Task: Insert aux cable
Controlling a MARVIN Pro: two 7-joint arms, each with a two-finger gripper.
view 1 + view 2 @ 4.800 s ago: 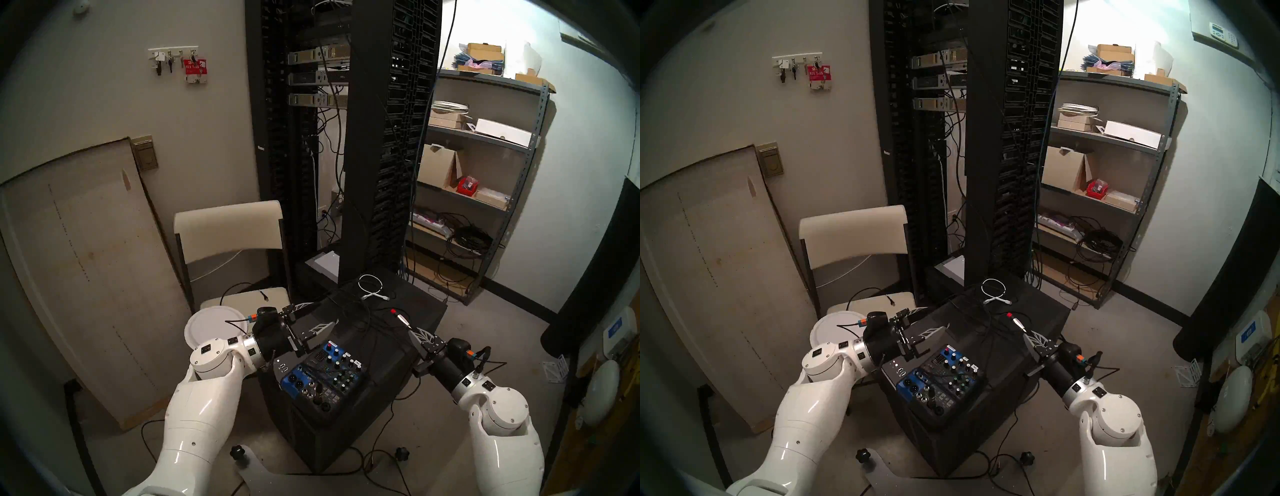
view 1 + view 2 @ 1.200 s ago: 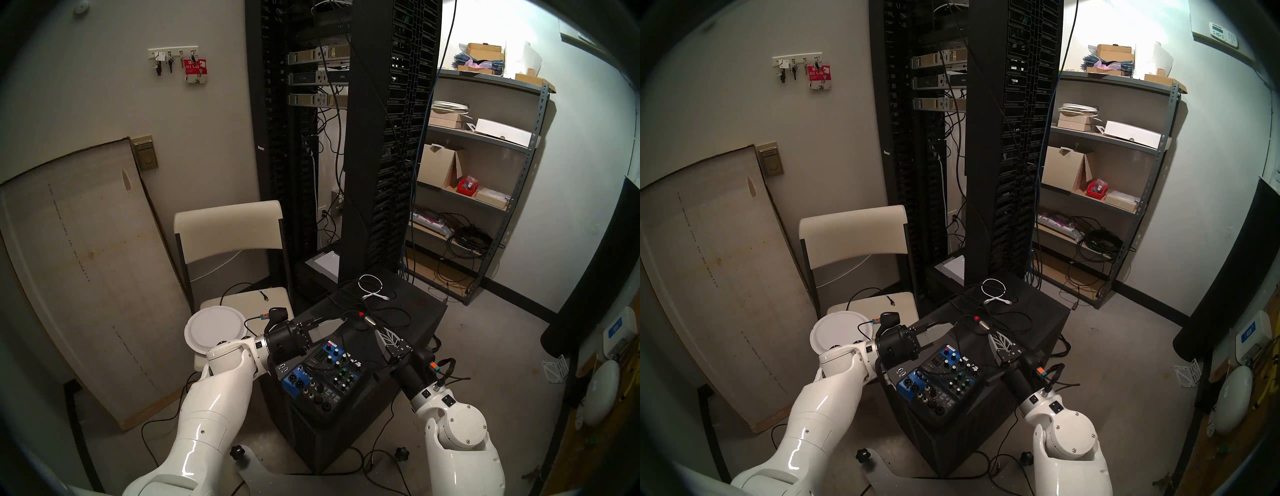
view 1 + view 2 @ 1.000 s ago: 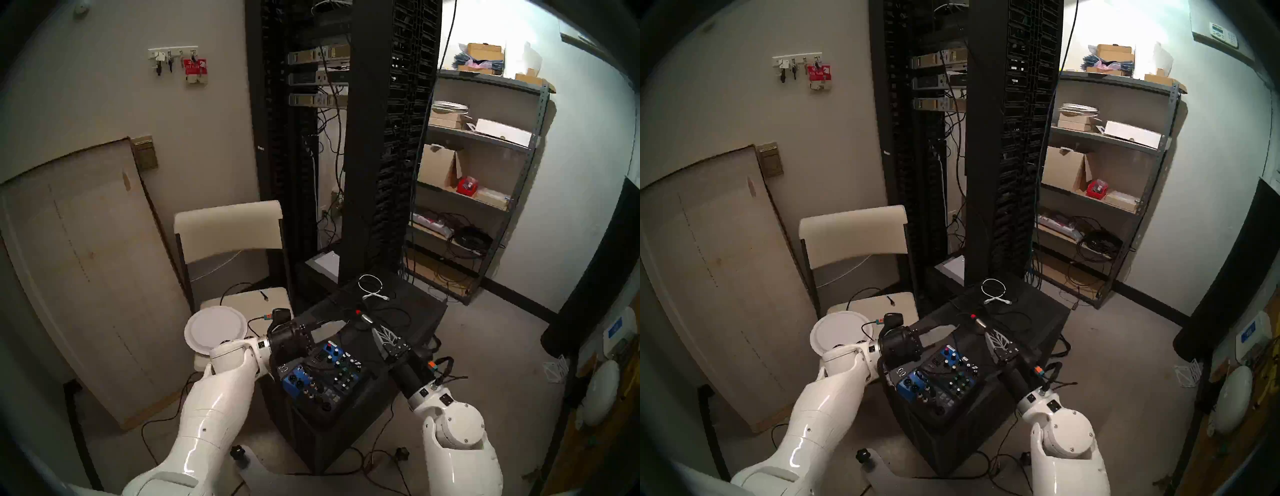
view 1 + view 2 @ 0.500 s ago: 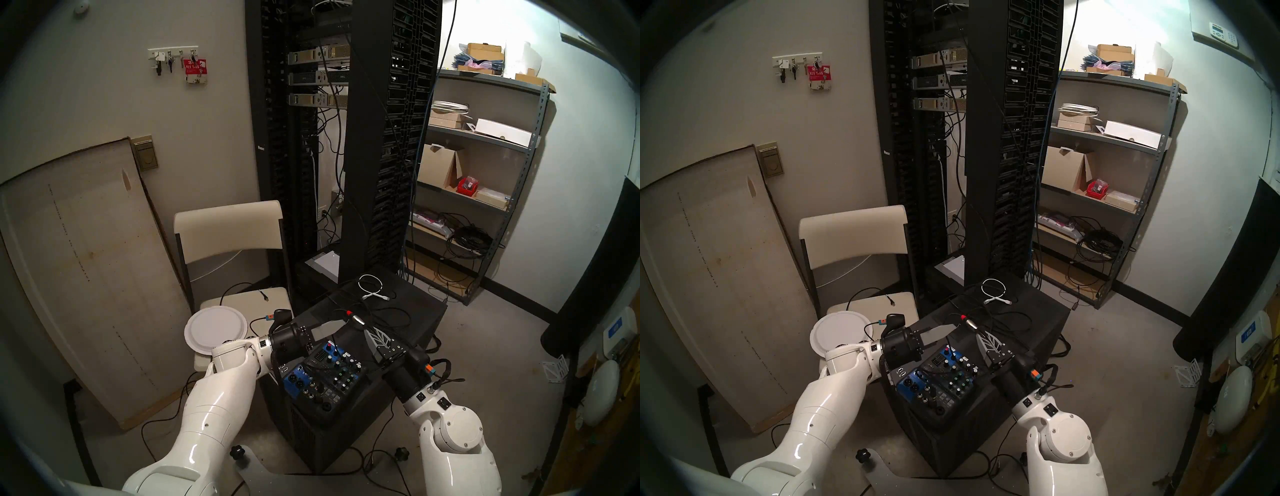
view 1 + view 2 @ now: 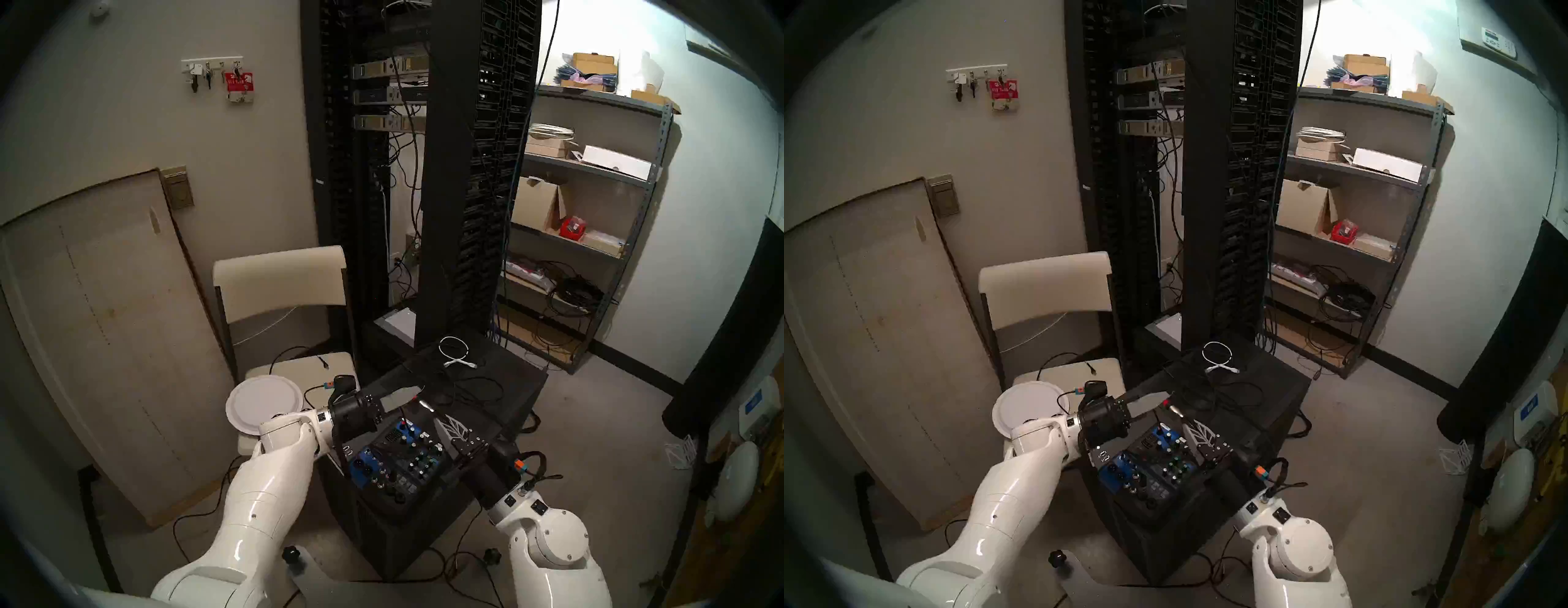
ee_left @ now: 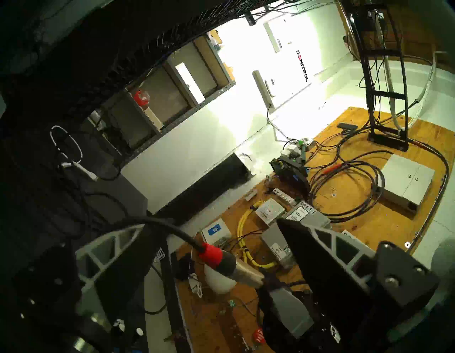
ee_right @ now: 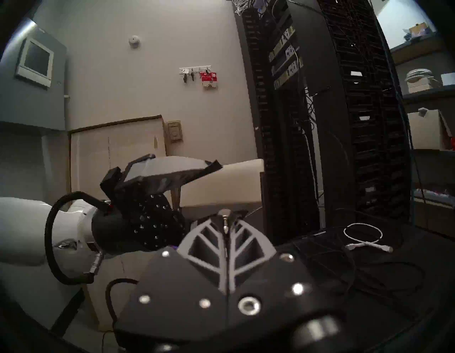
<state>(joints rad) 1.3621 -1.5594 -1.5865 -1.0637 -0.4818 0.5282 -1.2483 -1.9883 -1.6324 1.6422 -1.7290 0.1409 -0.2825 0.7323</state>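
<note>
The aux cable's silver plug with its red band is pinched in my right gripper, which is shut on the plug's tip end, just above the far edge of the blue and black audio mixer. In the left wrist view the plug lies between the spread fingers of my left gripper, which is open and not touching it. In the right wrist view the shut fingers hide most of the plug. My left gripper reaches in from the left.
The mixer sits on a black cabinet with loose black cables and a short coiled white cable. A tall black server rack stands behind, a folding chair with a white plate to the left, metal shelves to the right.
My right gripper has carried the plug left and nearer to me, from right of the cabinet to between the left gripper's fingers. My left arm swung in toward the mixer.
</note>
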